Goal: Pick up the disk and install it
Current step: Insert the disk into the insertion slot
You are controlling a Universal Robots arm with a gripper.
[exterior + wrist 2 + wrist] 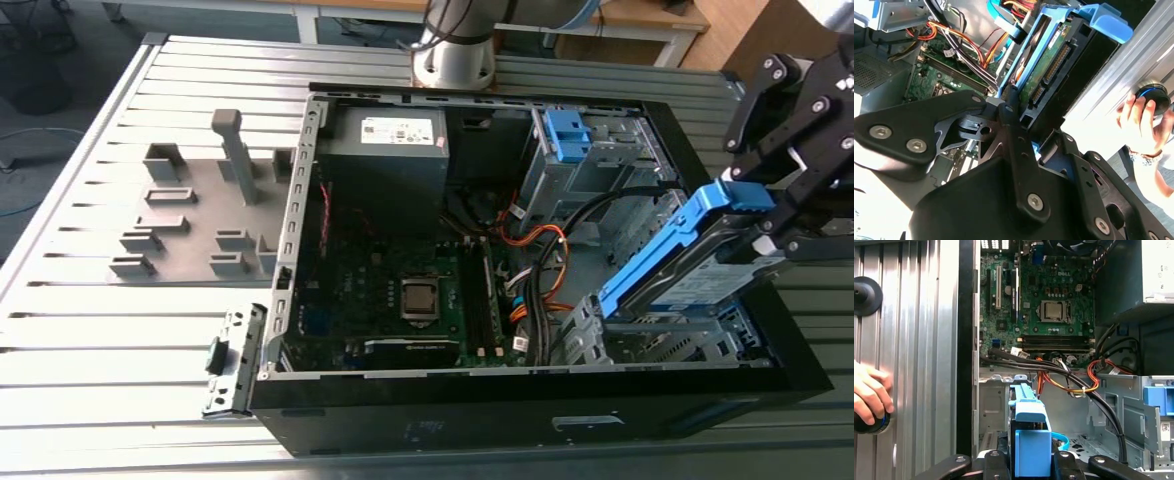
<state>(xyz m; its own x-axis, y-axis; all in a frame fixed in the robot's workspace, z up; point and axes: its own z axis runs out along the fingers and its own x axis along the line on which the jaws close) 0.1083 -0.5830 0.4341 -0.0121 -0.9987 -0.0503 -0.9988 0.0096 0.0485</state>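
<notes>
The gripper (778, 205) is clamping the disk (687, 270) at a tilt over the drive bay (654, 335), where a crooked entry could jam it or snag the cables (541, 285).

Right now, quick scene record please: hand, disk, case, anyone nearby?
hand: the hand shut on the disk
disk: tilted, lower end down at the drive bay, not seated flat
case: open computer case on a slatted metal table, motherboard exposed
person: a person's hand rests on a round knob beside the case
</notes>
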